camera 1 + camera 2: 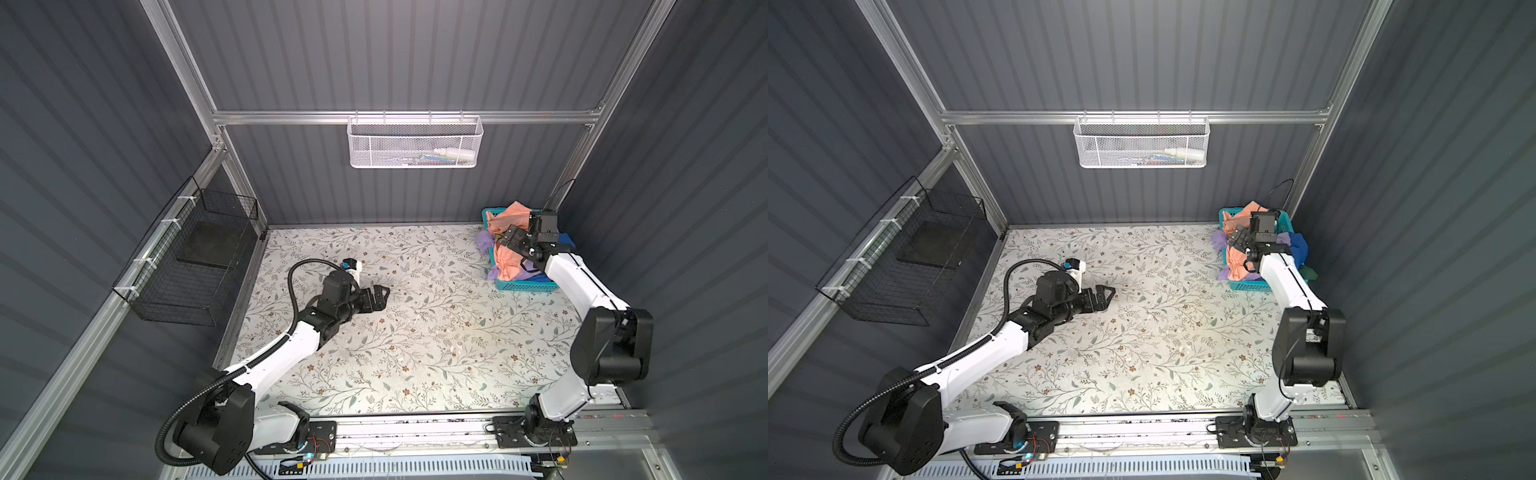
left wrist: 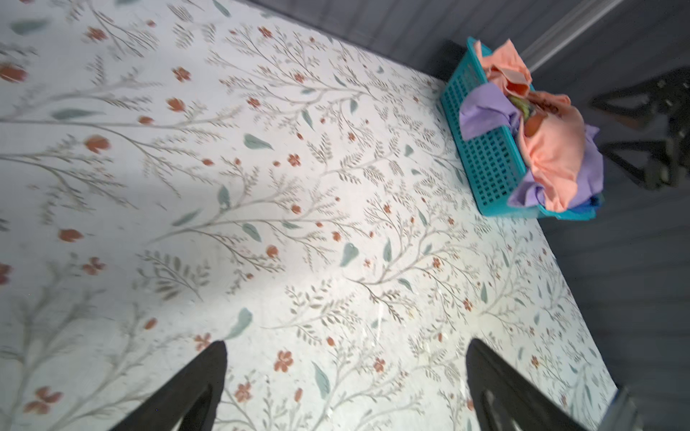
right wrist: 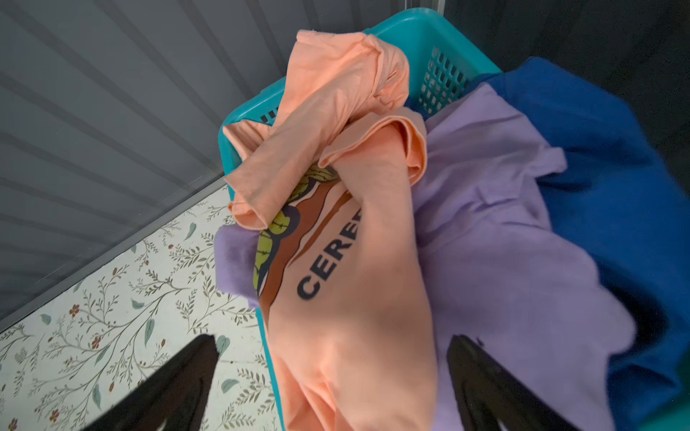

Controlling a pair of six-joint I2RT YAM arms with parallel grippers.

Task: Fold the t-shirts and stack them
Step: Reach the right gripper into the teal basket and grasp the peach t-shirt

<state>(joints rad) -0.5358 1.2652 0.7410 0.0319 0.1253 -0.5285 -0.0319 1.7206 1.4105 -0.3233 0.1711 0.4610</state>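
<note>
The t-shirts lie heaped in a teal basket (image 1: 523, 286) (image 3: 410, 26) at the table's back right corner. A peach-orange shirt (image 1: 509, 259) (image 3: 366, 261) with black lettering and a yellow-green graphic is on top. Under it are a lavender shirt (image 3: 504, 242) (image 2: 481, 112) and a royal blue one (image 3: 616, 168) (image 1: 1300, 245); a dark green bit (image 1: 1310, 273) hangs at the basket's right side. My right gripper (image 1: 506, 239) (image 3: 334, 341) is open over the heap, its jaws either side of the peach shirt. My left gripper (image 1: 384, 293) (image 2: 347, 344) is open and empty, low over the table at centre left.
The floral table (image 1: 415, 332) stretches between both arms. The basket sits tight against the back and right walls. A white mesh basket (image 1: 415, 143) hangs on the back rail, and a black wire basket (image 1: 191, 262) on the left wall.
</note>
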